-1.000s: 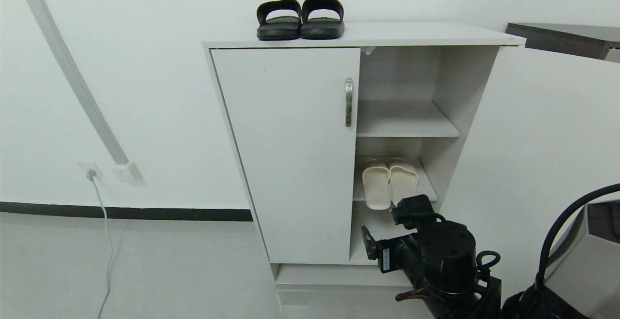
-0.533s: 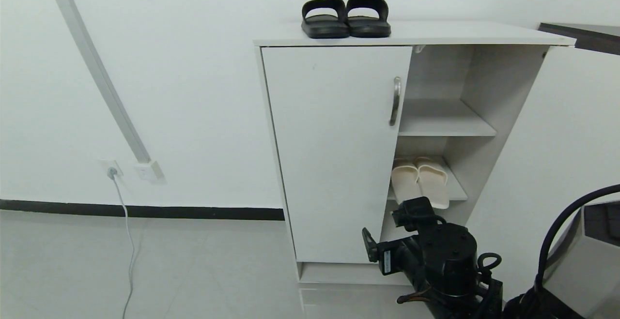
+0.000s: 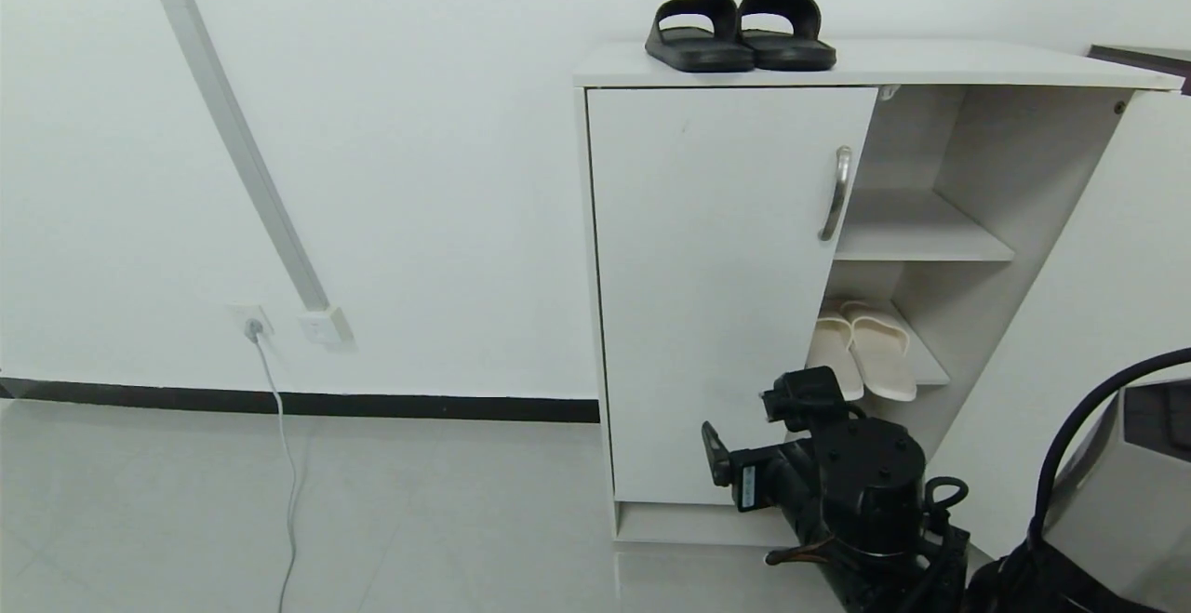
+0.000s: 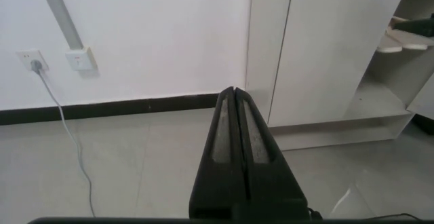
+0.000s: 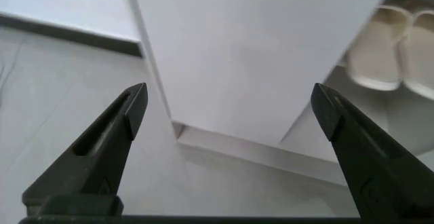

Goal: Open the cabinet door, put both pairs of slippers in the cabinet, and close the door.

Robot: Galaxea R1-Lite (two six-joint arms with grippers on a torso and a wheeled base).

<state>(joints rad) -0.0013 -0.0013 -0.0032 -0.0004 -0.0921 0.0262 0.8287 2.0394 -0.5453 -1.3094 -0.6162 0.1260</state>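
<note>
A pair of black slippers (image 3: 742, 32) stands on top of the white cabinet (image 3: 977, 62). Its left door (image 3: 716, 287) with a metal handle (image 3: 835, 193) is shut, and the right door (image 3: 1089, 315) hangs wide open. A pair of cream slippers (image 3: 861, 348) lies on the middle shelf inside, below a bare upper shelf (image 3: 916, 232). My right arm (image 3: 837, 464) is low in front of the cabinet's foot. My right gripper (image 5: 229, 94) is open and holds nothing, facing the shut door and the cream slippers (image 5: 393, 47). My left gripper (image 4: 234, 95) is shut and holds nothing, over the floor beside the cabinet.
A wall socket with a grey cable (image 3: 249, 325) and a slanted grey conduit (image 3: 233, 129) are on the wall to the left. Grey tiled floor (image 3: 372, 520) stretches in front of it. A dark-topped piece of furniture (image 3: 1140, 55) shows beyond the cabinet at the far right.
The whole head picture has shifted, so the cabinet now sits further right: the camera has moved. Slippers and doors keep their places on the cabinet. My right arm holds the same spot in view.
</note>
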